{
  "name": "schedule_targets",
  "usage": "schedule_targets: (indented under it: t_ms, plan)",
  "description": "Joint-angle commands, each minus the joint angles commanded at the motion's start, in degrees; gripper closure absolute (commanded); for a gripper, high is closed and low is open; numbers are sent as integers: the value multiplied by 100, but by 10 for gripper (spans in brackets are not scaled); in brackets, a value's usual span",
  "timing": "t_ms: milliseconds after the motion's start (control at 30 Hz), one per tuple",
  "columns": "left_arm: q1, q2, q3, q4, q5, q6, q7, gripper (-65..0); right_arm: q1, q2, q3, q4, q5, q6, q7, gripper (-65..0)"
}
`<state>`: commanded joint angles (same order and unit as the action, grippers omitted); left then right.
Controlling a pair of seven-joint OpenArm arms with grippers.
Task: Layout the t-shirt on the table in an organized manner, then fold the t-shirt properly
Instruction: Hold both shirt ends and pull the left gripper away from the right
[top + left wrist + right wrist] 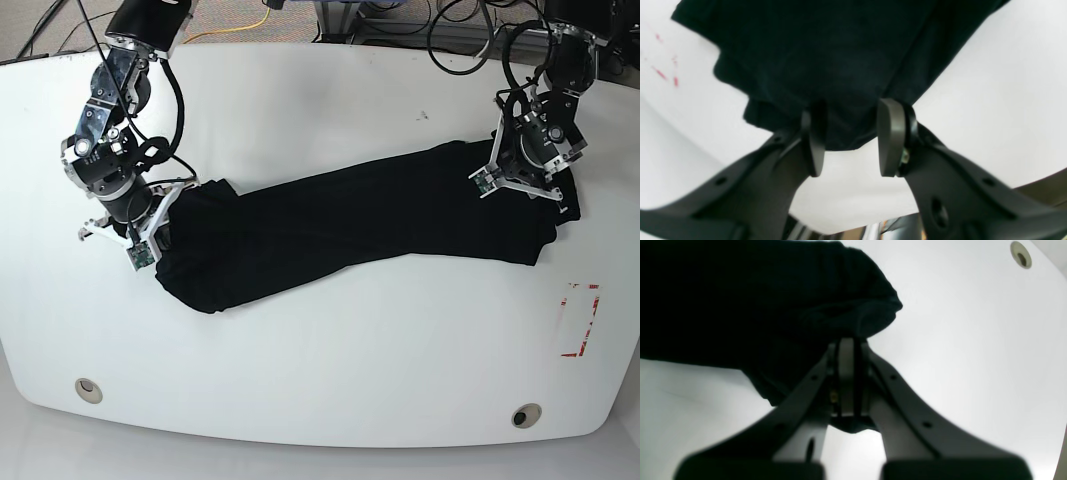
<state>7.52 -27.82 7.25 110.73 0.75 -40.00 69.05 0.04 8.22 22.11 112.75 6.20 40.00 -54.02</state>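
Glossy white table bears rumpled black t-shirt.

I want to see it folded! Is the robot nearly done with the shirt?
Not yet. The t-shirt is stretched into a long bunched strip on the table. The right gripper is pinching one end; the left gripper is open at the other end. Flattening and all the folding are left.

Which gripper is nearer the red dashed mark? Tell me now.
Left. The left gripper sits on the t-shirt end just above the red dashed mark; the right gripper clamps the far end of the shirt, across the table.
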Motion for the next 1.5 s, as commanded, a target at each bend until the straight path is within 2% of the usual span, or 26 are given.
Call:
schedule_targets:
  t_ms: [200, 467, 1133, 1500]
  plan:
    - [-44, -141, 88, 0, 0, 0, 0, -233, 0, 0, 0, 0, 0, 0, 0, -3]
    - [-26, -352, 527, 0, 0, 0, 0, -233, 9, 0, 0, 0, 0, 0, 0, -3]
    - [-237, -536, 554, -35, 9, 0, -26, -233, 0, 18, 35, 0, 0, 0, 0, -3]
    - [-202, -800, 624, -35, -18, 0, -26, -233, 0, 18, 26, 0, 0, 0, 0, -3]
